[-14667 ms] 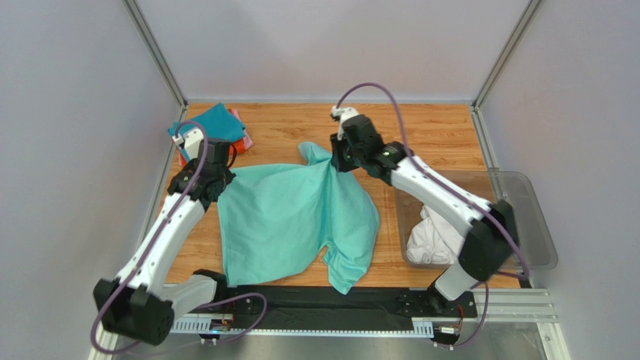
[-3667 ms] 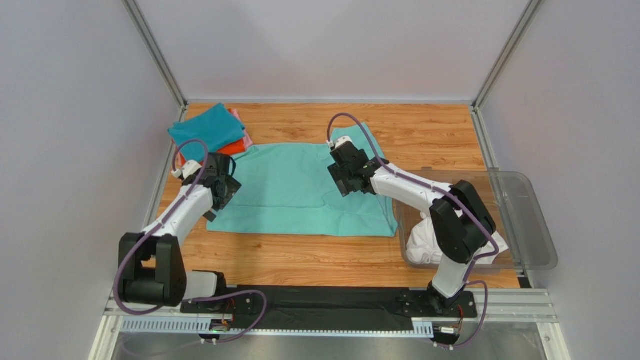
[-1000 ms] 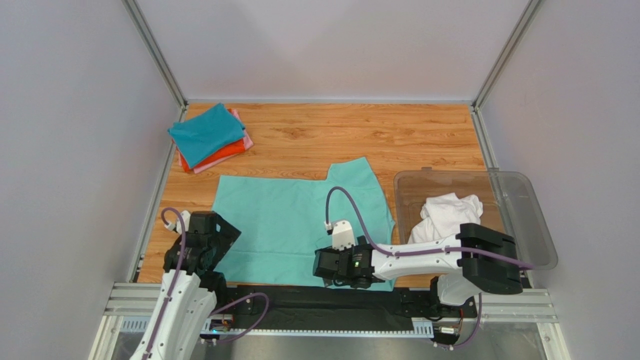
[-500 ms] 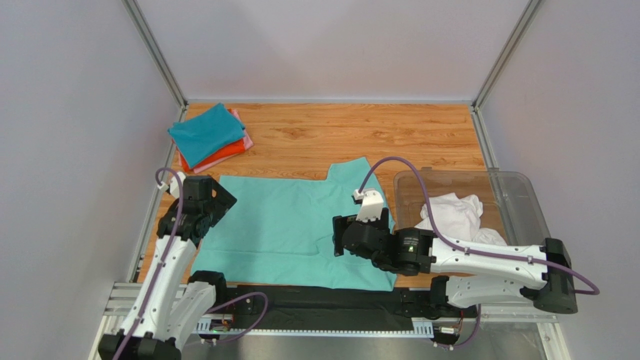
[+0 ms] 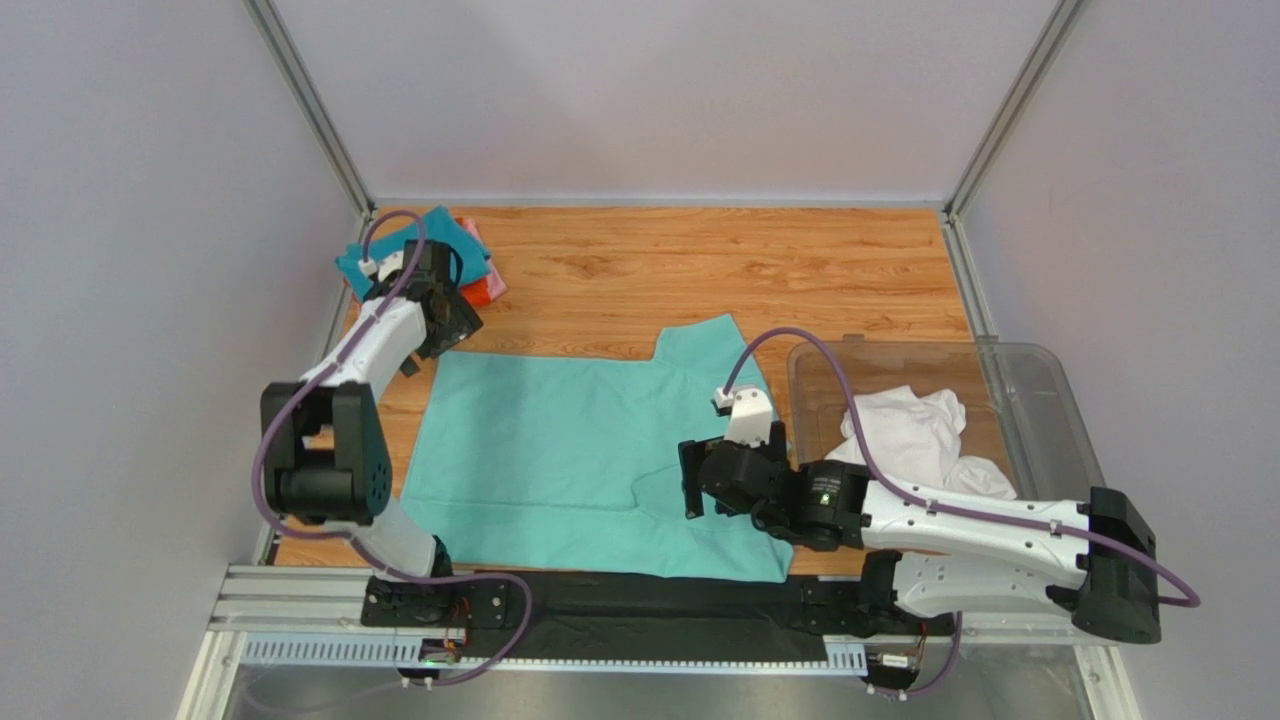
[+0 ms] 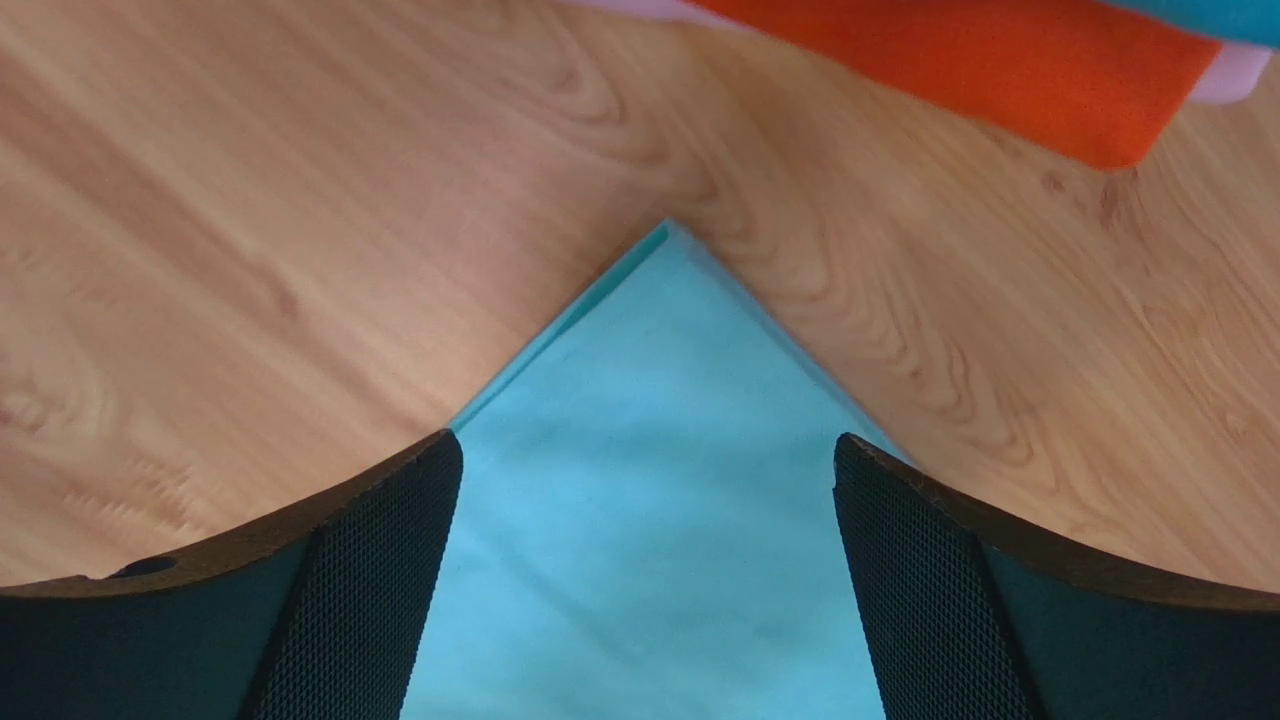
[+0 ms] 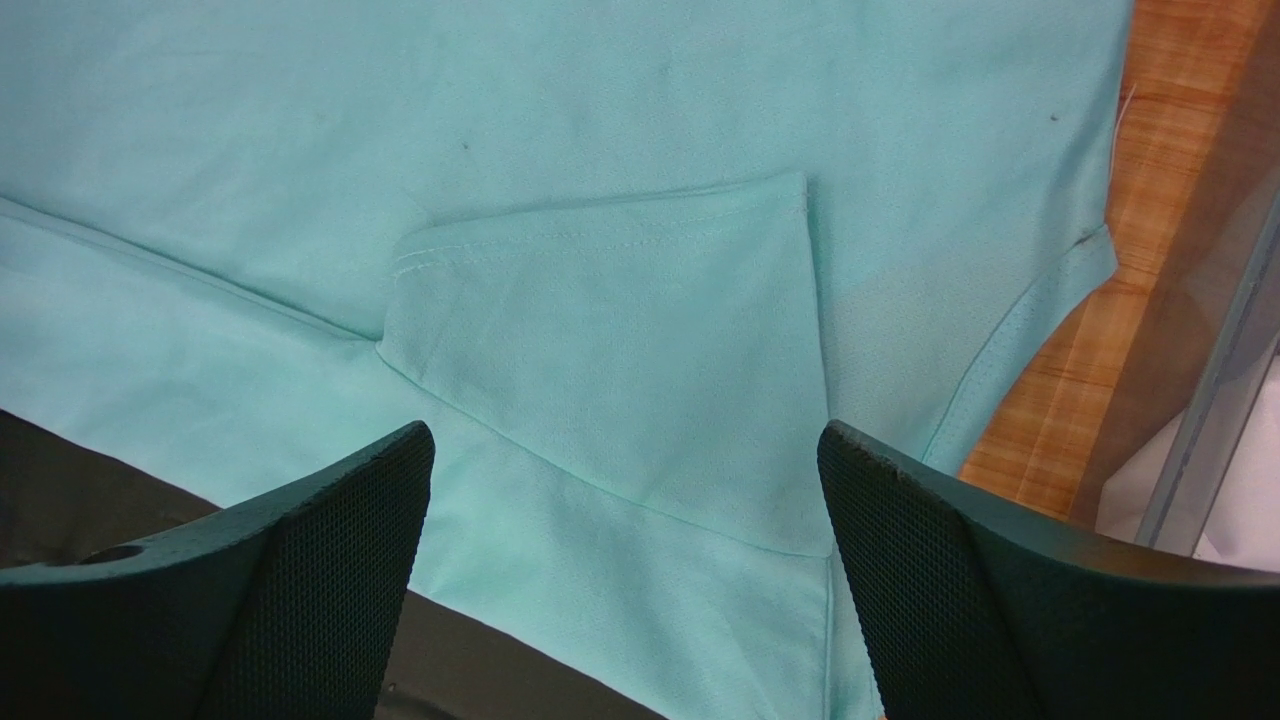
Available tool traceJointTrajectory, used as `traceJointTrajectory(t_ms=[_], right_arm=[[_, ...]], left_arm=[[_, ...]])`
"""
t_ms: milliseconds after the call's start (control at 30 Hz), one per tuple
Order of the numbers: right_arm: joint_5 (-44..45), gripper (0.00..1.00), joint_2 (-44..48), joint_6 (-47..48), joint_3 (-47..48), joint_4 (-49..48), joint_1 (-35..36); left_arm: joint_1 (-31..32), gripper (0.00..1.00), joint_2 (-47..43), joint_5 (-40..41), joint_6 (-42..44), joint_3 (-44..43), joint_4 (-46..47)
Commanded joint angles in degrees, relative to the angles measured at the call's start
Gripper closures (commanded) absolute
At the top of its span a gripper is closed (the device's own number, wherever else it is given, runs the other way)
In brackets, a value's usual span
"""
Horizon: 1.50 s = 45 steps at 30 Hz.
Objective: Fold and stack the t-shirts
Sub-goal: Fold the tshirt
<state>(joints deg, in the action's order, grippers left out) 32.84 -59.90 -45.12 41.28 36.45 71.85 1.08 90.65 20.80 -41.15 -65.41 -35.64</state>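
Grey walls [image 5: 646, 90] enclose a wooden table [image 5: 842, 270], apparently laminate.

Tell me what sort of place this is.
Probably a robot test cell in a lab, not a home. Grey panels on metal posts box in a wooden table, two arms are bolted to a rail at its near edge, and a mint shirt lies spread out as the workpiece.

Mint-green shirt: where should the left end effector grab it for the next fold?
Probably the far-left corner of the mint-green shirt, lying flat and pointed on the table below the open left end effector. Come straight down, fingers straddling the tip.
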Motion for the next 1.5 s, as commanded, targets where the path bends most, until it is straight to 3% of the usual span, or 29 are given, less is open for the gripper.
traceJointTrajectory(t_ms=[0, 233, 433, 733, 933, 1233, 1467], right_arm=[[-2.5, 0.0, 0.7, 2.2, -1.3, -4.7, -2.2], [-6.7, 0.0, 0.6, 4.6, -3.1, -7.3, -6.3], [-7.6, 0.0, 0.0, 4.4, -3.9, -8.2, -7.1], [-8.0, 0.0, -0.4, 3.7, -3.7, -8.2, -7.5], [-8.1, 0.0, -0.6, 3.3, -3.2, -7.7, -7.5], [-6.3, 0.0, -2.3, 2.1, -0.7, -6.1, -7.5], [-7.1, 0.0, -6.5, 4.2, 6.4, -4.4, -13.7]], left_arm=[[-2.6, 0.02, 7.7, -3.9, 3.8, -6.0, 2.2], [-3.5, 0.15, 19.0, -2.2, 5.9, -11.9, 2.9], [-4.2, 0.22, 20.2, -3.9, 7.1, -13.5, 4.0], [-4.4, 0.49, 23.0, -5.9, 7.2, -15.5, -1.6], [-4.5, 0.52, 22.8, -4.1, 6.3, -14.8, -3.5], [-4.5, 1.0, 23.0, -6.5, 6.7, -15.3, -3.9], [-4.5, 1.0, 21.7, -8.4, 8.3, -14.4, -2.3]])
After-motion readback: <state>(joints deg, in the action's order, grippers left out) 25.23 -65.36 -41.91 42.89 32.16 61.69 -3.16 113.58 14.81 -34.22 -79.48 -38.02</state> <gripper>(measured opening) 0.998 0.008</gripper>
